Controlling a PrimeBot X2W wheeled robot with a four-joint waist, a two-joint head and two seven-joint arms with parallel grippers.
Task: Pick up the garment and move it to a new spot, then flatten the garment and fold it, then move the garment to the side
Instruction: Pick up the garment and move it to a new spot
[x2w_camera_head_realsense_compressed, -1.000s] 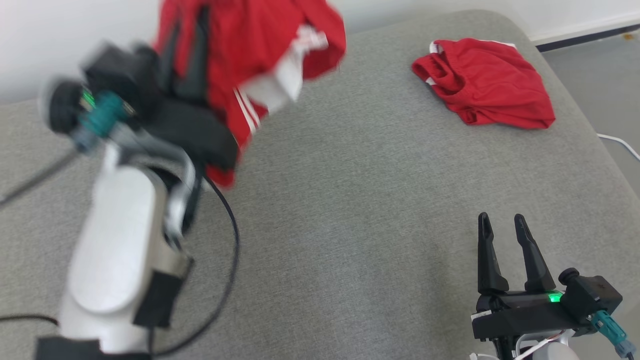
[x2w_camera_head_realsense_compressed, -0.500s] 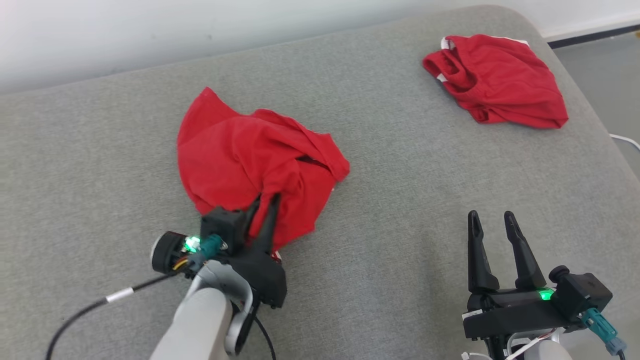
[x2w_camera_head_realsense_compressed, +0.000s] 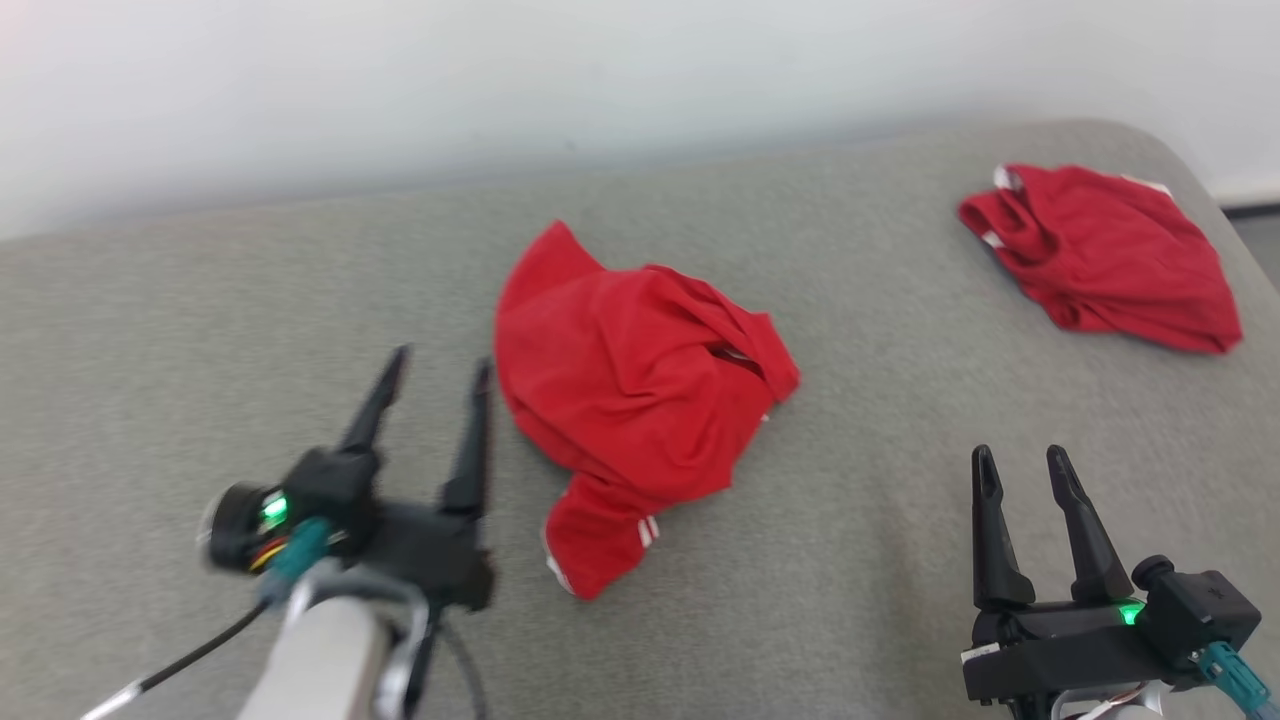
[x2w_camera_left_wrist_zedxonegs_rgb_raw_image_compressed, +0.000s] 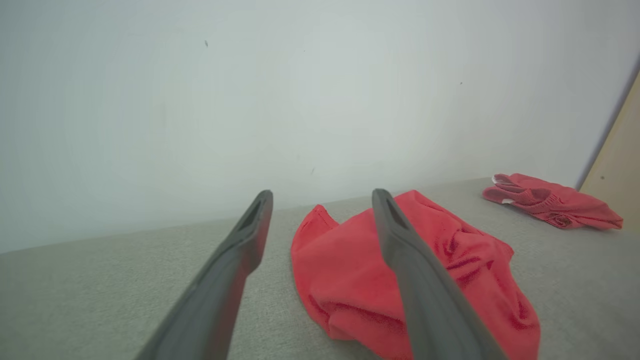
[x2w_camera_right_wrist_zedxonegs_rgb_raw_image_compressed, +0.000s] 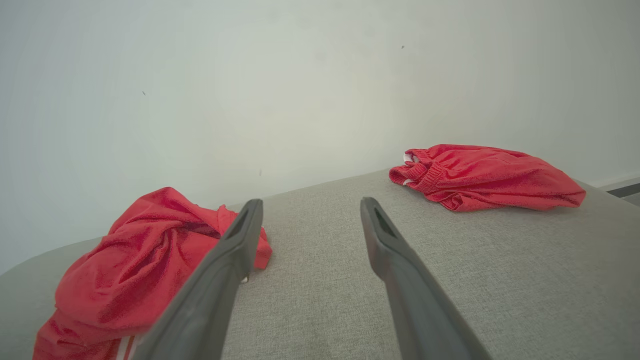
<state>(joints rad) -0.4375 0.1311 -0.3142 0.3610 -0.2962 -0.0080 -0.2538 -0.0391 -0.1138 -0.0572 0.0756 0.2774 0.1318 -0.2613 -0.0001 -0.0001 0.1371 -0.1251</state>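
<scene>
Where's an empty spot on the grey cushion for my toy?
Bare grey cushion lies between the crumpled red garment and the far red garment, ahead of the right end effector. Left of the left end effector is free too. The middle is crowded.

Now open and off the garment (x2w_camera_head_realsense_compressed: 630, 380), the left hand (x2w_camera_head_realsense_compressed: 441, 358) sits pulled back at lower left of frame, garment no longer lifted, lying crumpled at centre, head camera tilted upward.
</scene>
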